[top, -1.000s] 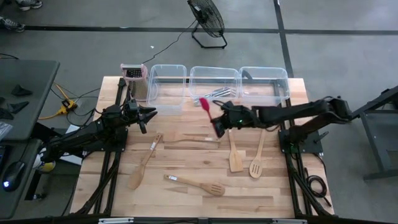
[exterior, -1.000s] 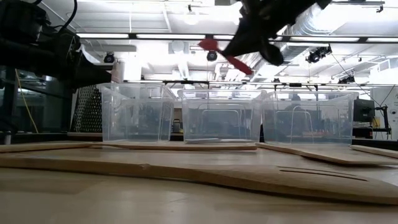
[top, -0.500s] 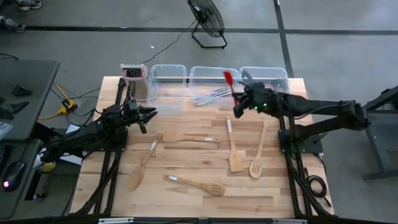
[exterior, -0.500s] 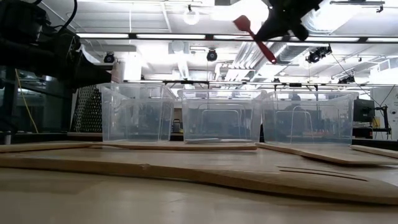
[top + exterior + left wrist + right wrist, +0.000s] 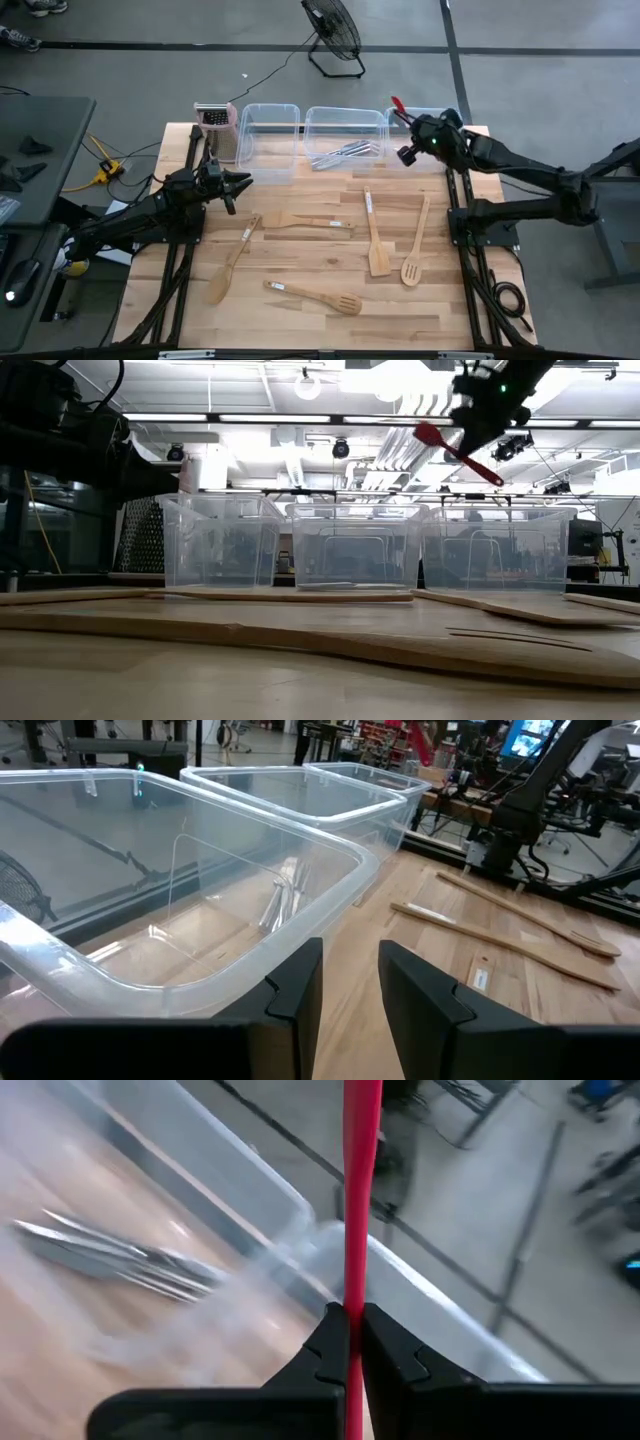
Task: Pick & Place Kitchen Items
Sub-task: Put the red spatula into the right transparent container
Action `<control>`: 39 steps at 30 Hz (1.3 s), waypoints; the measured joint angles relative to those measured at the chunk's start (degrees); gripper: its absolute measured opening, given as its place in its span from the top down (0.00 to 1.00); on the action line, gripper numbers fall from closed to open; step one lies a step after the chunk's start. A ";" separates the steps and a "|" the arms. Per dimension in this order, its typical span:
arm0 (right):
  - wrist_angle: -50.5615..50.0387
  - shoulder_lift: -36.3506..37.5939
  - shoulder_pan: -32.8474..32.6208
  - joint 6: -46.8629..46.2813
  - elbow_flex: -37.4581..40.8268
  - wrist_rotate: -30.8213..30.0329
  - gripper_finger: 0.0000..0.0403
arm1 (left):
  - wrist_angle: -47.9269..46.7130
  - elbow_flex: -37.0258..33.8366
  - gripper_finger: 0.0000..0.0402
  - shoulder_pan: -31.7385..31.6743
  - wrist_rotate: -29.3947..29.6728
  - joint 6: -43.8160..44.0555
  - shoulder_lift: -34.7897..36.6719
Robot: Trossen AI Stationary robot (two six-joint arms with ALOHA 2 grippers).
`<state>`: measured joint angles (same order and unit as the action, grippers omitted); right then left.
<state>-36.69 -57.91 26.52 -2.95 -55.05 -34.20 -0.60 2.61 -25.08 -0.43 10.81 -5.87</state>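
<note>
My right gripper [image 5: 413, 136] is shut on the red spatula [image 5: 456, 452] and carries it high over the right clear tub [image 5: 432, 128]. The spatula's blade [image 5: 397, 103] points toward the far edge. Silvery metal utensils [image 5: 345, 152] lie on the floor of the middle tub [image 5: 345, 112]. Several light wooden spoons and spatulas lie flat on the table: [image 5: 232, 260], [image 5: 310, 222], [image 5: 315, 296], [image 5: 375, 235], [image 5: 415, 245]. My left gripper [image 5: 240, 182] is open and waits near the left tub [image 5: 268, 140], touching nothing. My right gripper pinches the red spatula's handle [image 5: 354, 1295] between its two fingers, partway along the handle, with the fingers across it. The spatula is lifted clear over the right tub and tilted, blade [image 5: 428, 433] higher and free handle end [image 5: 493, 479] lower.
An upright metal box grater with a pinkish top [image 5: 214, 128] stands at the table's far left corner beside the left tub. The three tubs line the far edge. A dark side table [image 5: 40, 150] stands off to the left, and a floor fan [image 5: 332, 35] stands beyond the table.
My right gripper has carried the red spatula from over the table's middle toward the far right, first past the middle tub, now over the right tub. The spatula has turned about on the way, its blade now pointing toward the far edge.
</note>
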 joint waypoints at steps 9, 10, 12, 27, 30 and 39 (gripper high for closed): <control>-2.34 -5.90 9.96 14.14 -0.02 -2.48 0.99 | 0.00 0.00 0.75 -0.02 0.02 -0.02 0.00; -2.96 -6.84 10.86 14.82 -0.02 -3.46 0.99 | 0.00 0.02 0.75 -0.01 0.00 -0.02 0.01; -4.54 -8.83 12.53 15.25 -0.02 -4.36 0.99 | 0.00 0.00 0.75 -0.02 0.00 -0.02 0.02; -10.67 -18.70 17.99 18.94 -0.16 -2.04 0.99 | 0.00 0.00 0.75 -0.02 0.00 -0.02 0.02; -10.79 -19.13 19.00 20.59 -0.17 0.87 0.99 | 0.00 0.00 0.75 -0.01 0.02 -0.02 0.02; -10.86 -19.34 20.95 27.35 0.02 0.80 0.85 | 0.00 0.00 0.75 -0.01 0.02 -0.01 0.02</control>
<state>-47.55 -77.25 47.48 24.39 -55.02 -33.40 -0.60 2.61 -25.09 -0.40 10.80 -5.85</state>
